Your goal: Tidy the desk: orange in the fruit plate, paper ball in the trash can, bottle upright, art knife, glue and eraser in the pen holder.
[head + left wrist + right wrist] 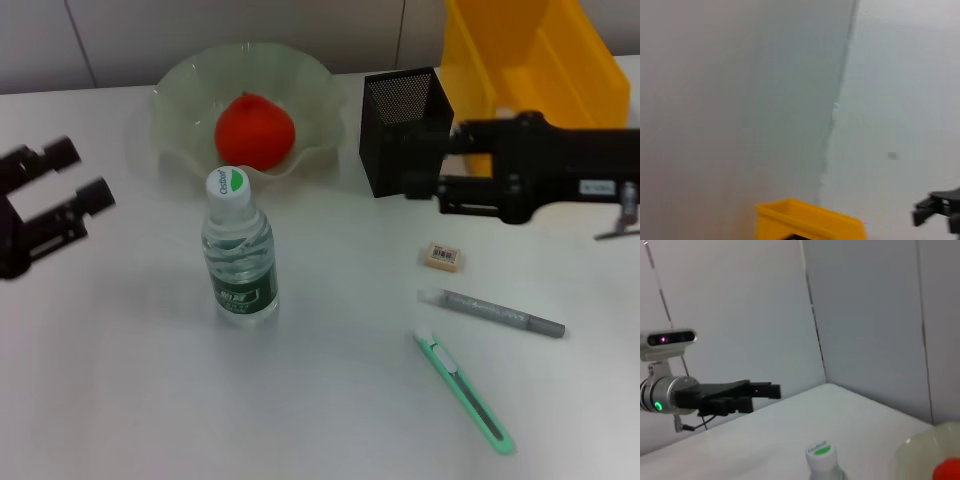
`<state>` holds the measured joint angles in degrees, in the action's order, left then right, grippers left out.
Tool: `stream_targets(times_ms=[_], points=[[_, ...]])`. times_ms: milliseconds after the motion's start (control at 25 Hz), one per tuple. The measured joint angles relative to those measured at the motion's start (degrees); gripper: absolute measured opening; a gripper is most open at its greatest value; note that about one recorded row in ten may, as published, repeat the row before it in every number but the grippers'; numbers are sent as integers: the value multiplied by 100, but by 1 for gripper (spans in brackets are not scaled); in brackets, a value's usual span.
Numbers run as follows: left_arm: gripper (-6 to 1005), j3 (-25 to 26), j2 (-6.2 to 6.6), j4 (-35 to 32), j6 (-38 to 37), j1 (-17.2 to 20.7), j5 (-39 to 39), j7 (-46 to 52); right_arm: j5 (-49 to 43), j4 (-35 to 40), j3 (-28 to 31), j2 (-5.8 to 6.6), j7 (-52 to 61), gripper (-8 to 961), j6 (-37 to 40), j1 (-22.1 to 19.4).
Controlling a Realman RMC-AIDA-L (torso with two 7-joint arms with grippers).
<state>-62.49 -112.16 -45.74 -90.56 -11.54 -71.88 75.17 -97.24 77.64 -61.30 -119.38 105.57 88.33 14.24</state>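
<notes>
We see a white desk (330,420) with the orange (254,130) already lying in the pale scalloped fruit plate (180,95) near the desk's far edge. Just in front of the plate the water bottle (238,250) stands upright, its white and green cap on. To the plate's right, also toward the far edge, stands the black mesh pen holder (400,125), and behind it at the far right corner sits a yellow bin (560,60). We cannot make out any paper ball.

Three small things lie flat on the desk toward its right side, apart from one another. The eraser (443,257) is nearest the pen holder; in front of it lies the grey glue stick (490,312), and nearer the front edge the green art knife (464,392) lies slanted.

The right gripper (420,165) reaches in from the right edge, level with the pen holder and right against its side; its fingers are partly spread. The left gripper (68,175) hangs over the left edge, well apart from everything, its two fingers spread with nothing between them. The right wrist view shows that same left gripper (767,390) beyond the bottle's cap (819,451).
</notes>
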Motion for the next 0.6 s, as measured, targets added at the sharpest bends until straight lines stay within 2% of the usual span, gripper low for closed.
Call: stream_targets(times_ms=[280, 400, 600], points=[[628, 0, -19, -109, -400, 9, -641, 68, -38, -18, 433, -12, 375, 537, 567, -272], [616, -1, -49, -109, -547, -29, -1001, 67, -201, 15, 506, -11, 583, 536, 778, -322], [590, -11, -75, -110, -740, -39, -1120, 59, -473, 110, 577, 7, 1005, 535, 810, -265]])
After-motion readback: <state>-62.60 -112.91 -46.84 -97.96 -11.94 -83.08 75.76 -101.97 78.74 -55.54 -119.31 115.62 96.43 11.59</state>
